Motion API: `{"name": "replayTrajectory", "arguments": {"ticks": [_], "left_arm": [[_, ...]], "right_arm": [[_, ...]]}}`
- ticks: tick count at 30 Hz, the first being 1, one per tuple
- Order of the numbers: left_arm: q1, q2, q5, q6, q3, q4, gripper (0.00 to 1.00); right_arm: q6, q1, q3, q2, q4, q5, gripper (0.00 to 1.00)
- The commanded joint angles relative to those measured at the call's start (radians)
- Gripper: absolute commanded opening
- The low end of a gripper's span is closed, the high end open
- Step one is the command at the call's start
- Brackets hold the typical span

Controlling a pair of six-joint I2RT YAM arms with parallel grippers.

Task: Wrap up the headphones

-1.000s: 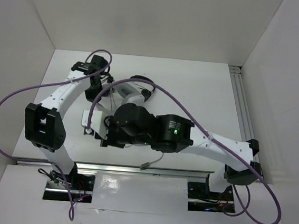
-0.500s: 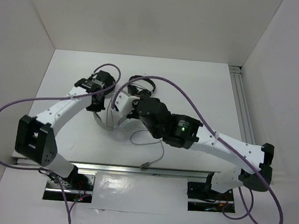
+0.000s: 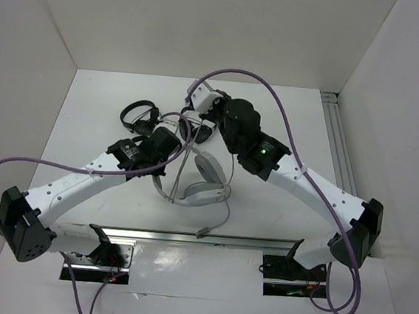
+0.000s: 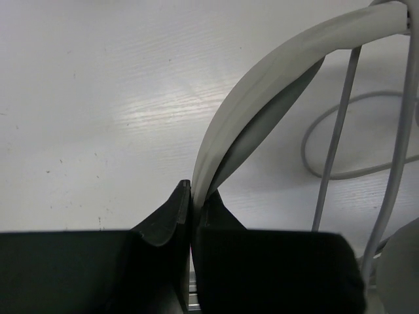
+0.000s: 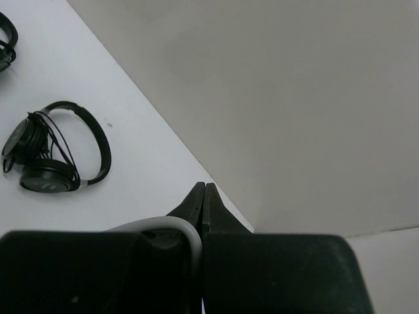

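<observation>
The light grey-white headphones [image 3: 207,180] are held up over mid-table, with their cups to the right of my left gripper [image 3: 171,152]. In the left wrist view that gripper [image 4: 192,190] is shut on the edge of the wide band [image 4: 275,85], and the thin grey cable [image 4: 337,144] runs down beside it. My right gripper [image 3: 194,96] is raised near the back of the table. In the right wrist view it [image 5: 204,190] is shut, with the grey cable [image 5: 177,226] curving over one finger into the jaws. Cable strands [image 3: 181,162] stretch between it and the headphones. The plug [image 3: 204,231] lies near the front rail.
Two small black headphones [image 3: 139,113] [image 3: 200,126] lie at the back, and one also shows in the right wrist view [image 5: 101,147]. White walls enclose the table on three sides. A metal rail [image 3: 187,238] runs along the front edge. Purple arm cables loop overhead.
My right arm swung from over the middle to the back of the table, drawing the cable out. My left arm moved toward the middle with the headphones, which are now uncovered.
</observation>
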Motion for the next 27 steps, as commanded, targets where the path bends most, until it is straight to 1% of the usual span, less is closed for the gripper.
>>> {"name": "replayTrajectory", "arguments": {"ticks": [1,2,3,4,6,7,10,12,13,14,16,17,18,19,20,21,22,23,24,25,26,27], "left_arm": [[-0.055,-0.078,-0.081,0.016,0.02,-0.16,0.0],[-0.071,-0.096,-0.081,0.016,0.031,-0.172,0.0],[-0.086,-0.113,-0.065,0.016,0.055,-0.194,0.0],[-0.121,-0.13,-0.051,0.016,0.068,-0.194,0.0],[-0.157,-0.168,-0.035,0.016,0.112,-0.217,0.0],[-0.181,-0.177,0.007,0.031,0.124,-0.227,0.0],[-0.181,-0.216,0.072,0.05,0.164,-0.237,0.0],[-0.181,-0.242,0.092,0.059,0.192,-0.228,0.0],[-0.181,-0.274,0.115,0.059,0.221,-0.228,0.0],[-0.181,-0.292,0.106,0.059,0.238,-0.228,0.0],[-0.181,-0.322,0.06,0.048,0.305,-0.228,0.0],[-0.181,-0.331,0.005,0.048,0.333,-0.228,0.0],[-0.181,-0.331,-0.047,0.019,0.395,-0.259,0.0],[-0.181,-0.331,-0.048,0.019,0.396,-0.26,0.0],[-0.181,-0.331,-0.067,0.019,0.451,-0.26,0.0],[-0.181,-0.319,-0.083,-0.005,0.479,-0.26,0.0],[-0.181,-0.307,-0.083,-0.005,0.506,-0.26,0.0],[-0.181,-0.306,-0.092,-0.005,0.549,-0.242,0.0],[-0.181,-0.297,-0.092,-0.005,0.574,-0.232,0.0],[-0.181,-0.273,-0.092,-0.015,0.601,-0.232,0.0],[-0.181,-0.257,-0.092,-0.015,0.661,-0.222,0.0],[-0.181,-0.238,-0.092,-0.015,0.693,-0.221,0.0]], "right_arm": [[0.061,-0.127,0.099,-0.014,0.157,-0.024,0.0],[0.076,-0.173,0.085,-0.014,0.157,-0.049,0.0],[0.09,-0.184,0.075,-0.014,0.157,-0.066,0.0],[0.09,-0.184,0.064,-0.014,0.157,-0.078,0.0],[0.061,-0.184,0.054,0.008,0.171,-0.095,0.0],[0.061,-0.184,0.054,0.018,0.171,-0.109,0.0],[0.061,-0.184,0.054,0.06,0.171,-0.118,0.0],[0.107,-0.206,0.093,0.078,0.115,-0.208,0.0],[0.121,-0.206,0.108,0.093,0.044,-0.25,0.0],[0.13,-0.215,0.119,0.103,0.016,-0.314,0.0],[0.139,-0.215,0.119,0.113,-0.011,-0.349,0.0],[0.153,-0.215,0.119,0.123,-0.027,-0.371,0.0],[0.194,-0.215,0.098,0.123,-0.027,-0.394,0.0],[0.223,-0.215,0.085,0.132,-0.027,-0.421,0.0],[0.252,-0.227,0.075,0.132,-0.027,-0.47,0.0],[0.326,-0.227,0.039,0.132,-0.027,-0.568,0.0],[0.36,-0.238,0.019,0.132,-0.01,-0.627,0.0],[0.394,-0.25,-0.014,0.144,0.014,-0.737,0.0],[0.477,-0.25,-0.033,0.144,0.04,-0.782,0.0],[0.513,-0.259,-0.05,0.159,0.065,-0.831,0.0],[0.55,-0.26,-0.065,0.181,0.091,-0.88,0.0],[0.634,-0.26,-0.093,0.195,0.158,-0.978,0.0]]}}
